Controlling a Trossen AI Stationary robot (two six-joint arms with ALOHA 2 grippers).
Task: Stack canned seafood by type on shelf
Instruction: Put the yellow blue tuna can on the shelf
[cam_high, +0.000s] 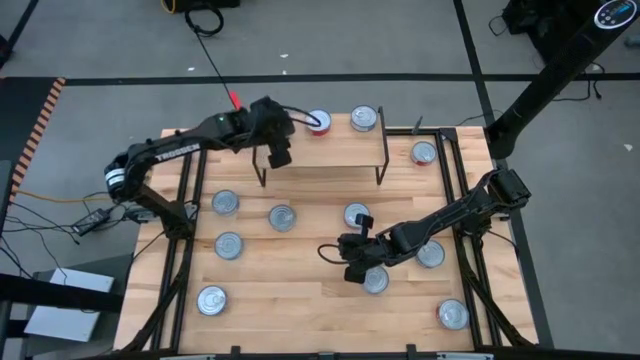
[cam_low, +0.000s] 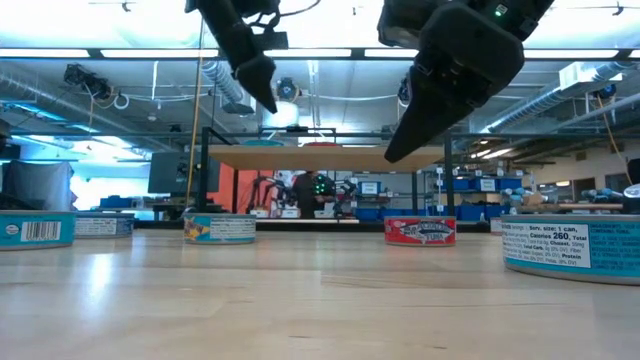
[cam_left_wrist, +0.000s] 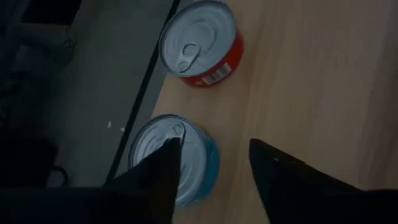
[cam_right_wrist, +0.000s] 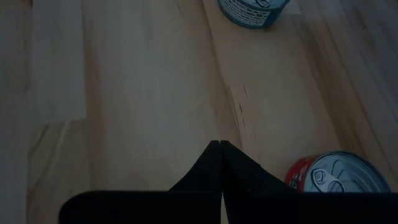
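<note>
- Left end effector (cam_high: 278, 155) hovers over the shelf's (cam_high: 330, 150) left end, fingers parted and holding nothing; its wrist view looks down between them at a blue-labelled tin (cam_left_wrist: 177, 155) and a red-labelled tin (cam_left_wrist: 200, 43) standing apart near one edge of the boards.
- In the high view only the red tin (cam_high: 320, 122) shows at the shelf's back edge, with a second tin (cam_high: 364, 118) just right of it; the blue one is hidden under the arm there.
- My read: a tin has just gone down on the shelf. To finish cleanly, lift straight up, keeping both fingertips clear of the blue tin's rim so it doesn't skid off the edge.
- Plenty left on the counter (cam_high: 300, 300): tins at the left (cam_high: 225, 202), mid-left (cam_high: 229, 244), front-left (cam_high: 211, 299), and centre (cam_high: 282, 216).
- Right end effector (cam_high: 357, 270) hangs low over the counter's front-right area, fingers pressed together, empty, with a tin (cam_high: 376, 280) just beside it and a red tin (cam_right_wrist: 339, 174) near in its wrist view.
- More tins at the far right: back edge (cam_high: 424, 152) and front corner (cam_high: 452, 314).
- Watch the shelf's black legs (cam_high: 381, 160), which crowd any approach from the front.
</note>
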